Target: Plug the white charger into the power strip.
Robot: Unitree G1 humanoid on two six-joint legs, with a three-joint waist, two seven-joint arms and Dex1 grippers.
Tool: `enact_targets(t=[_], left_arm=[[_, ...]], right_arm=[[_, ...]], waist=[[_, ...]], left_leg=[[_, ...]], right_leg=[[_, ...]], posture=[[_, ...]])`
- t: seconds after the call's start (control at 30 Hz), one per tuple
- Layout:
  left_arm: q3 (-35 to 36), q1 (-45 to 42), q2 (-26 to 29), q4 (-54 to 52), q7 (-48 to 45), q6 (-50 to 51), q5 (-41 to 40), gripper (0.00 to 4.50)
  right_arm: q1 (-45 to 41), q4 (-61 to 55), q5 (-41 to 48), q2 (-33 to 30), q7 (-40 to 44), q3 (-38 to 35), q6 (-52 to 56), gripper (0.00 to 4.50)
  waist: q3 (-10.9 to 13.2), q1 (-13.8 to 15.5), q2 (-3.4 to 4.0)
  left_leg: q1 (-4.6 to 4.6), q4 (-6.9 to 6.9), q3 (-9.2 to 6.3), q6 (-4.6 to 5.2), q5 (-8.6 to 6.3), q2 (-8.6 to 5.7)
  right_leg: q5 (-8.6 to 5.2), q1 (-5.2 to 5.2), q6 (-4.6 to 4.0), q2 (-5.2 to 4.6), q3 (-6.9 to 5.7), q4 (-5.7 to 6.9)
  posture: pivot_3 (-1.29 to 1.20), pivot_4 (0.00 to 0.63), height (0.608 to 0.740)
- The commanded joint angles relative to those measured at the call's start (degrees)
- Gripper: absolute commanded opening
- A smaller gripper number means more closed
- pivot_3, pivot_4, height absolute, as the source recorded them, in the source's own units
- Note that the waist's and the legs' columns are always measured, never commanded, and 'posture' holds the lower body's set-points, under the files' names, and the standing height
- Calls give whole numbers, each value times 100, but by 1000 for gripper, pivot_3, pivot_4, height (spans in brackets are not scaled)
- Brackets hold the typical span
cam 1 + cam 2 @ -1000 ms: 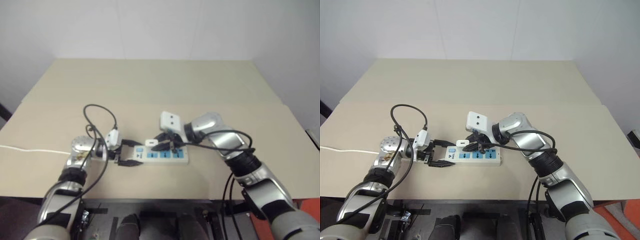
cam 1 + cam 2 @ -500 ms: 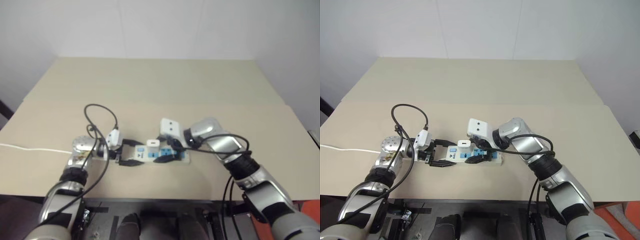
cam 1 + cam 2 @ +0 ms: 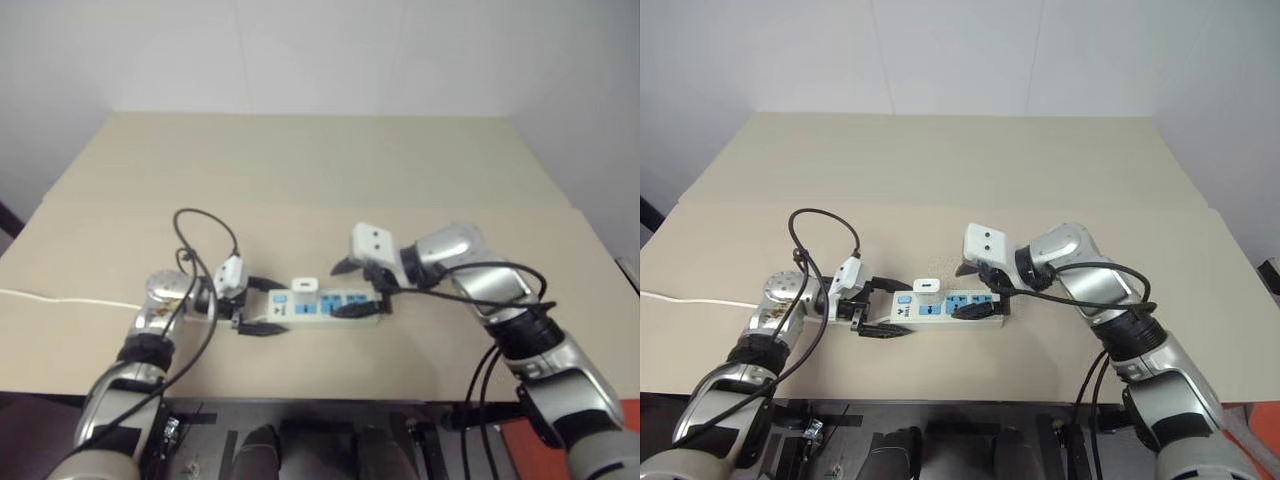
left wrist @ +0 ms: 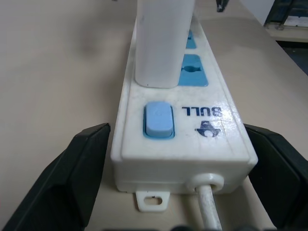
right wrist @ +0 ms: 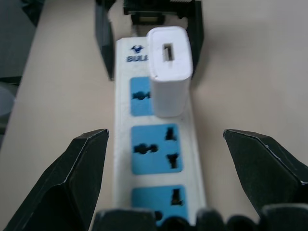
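The power strip [image 3: 940, 308] lay flat on the tan table [image 3: 940, 170], near its front edge, running from nine o'clock to three o'clock in the head view. The white charger [image 3: 927, 288] stood upright in the socket nearest the blue switch [image 4: 159, 119], at the nine o'clock end of the strip, seated with its base against the strip's top face. The two remaining blue sockets lay bare toward three o'clock.

The left gripper [image 3: 880, 308] reached in from nine o'clock, forearm low over the table and wrist bent inward so the fingers pointed along the strip. Its jaws were spread: in the left wrist view the two black fingers [image 4: 72, 178] stood on either side of the switch end, the left one with a gap of table showing between pad and strip, so nothing was grasped. The thin white cord [image 4: 209, 214] left that end between the fingers.

The right gripper [image 3: 975, 290] came from three o'clock, elbow out and wrist angled downward toward nine o'clock, raised above the far end of the strip. Its jaws were released too; the right wrist view showed both fingers [image 5: 72, 178] wide of the strip, well apart from the charger, holding nothing.

A white cable [image 3: 690, 300] trailed off the table toward nine o'clock.
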Motion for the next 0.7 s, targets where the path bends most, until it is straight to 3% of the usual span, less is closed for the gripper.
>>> enact_targets(t=[0.03,0.17,0.2,0.37,0.5,0.7], left_arm=[[38,133,43,-447,-143,60,-359,4482],[150,374,312,-1320,-143,511,-1061,4482],[62,490,591,-1734,-143,743,-1297,4482],[255,674,1264,-2668,-141,1202,-1570,4482],[513,645,1709,-2656,-143,1364,-1638,4482],[661,938,2524,-1819,-143,672,-1281,4482]], right_arm=[[7,-222,120,-133,4,-264,-11,4500],[61,-253,141,-204,-77,-338,96,4500],[87,-288,147,-197,-160,-399,143,4500],[177,-500,313,-374,-237,-673,337,4500],[503,-853,649,-981,92,-1034,321,4500],[1369,-1117,889,-2031,478,-1711,-71,4500]], waist=[[8,0,-1],[21,-7,-5],[21,-8,-5],[32,-21,0],[34,22,-2],[37,-21,0]], left_leg=[[0,0,0,0,0,0],[-9,0,0,0,0,1],[-10,0,0,0,0,1],[-10,-3,0,0,0,3],[-11,-2,0,0,0,4],[-14,-6,2,0,-1,4]], right_leg=[[0,0,0,0,0,0],[2,-10,-4,0,0,0],[6,-11,-11,0,0,-1],[16,-15,-29,1,1,1],[6,-13,-12,0,-1,-5],[6,-13,-11,-2,-1,-23]], posture=[[0,150,740],[0,150,740],[0,150,740],[0,150,740],[0,150,740],[0,150,740]])
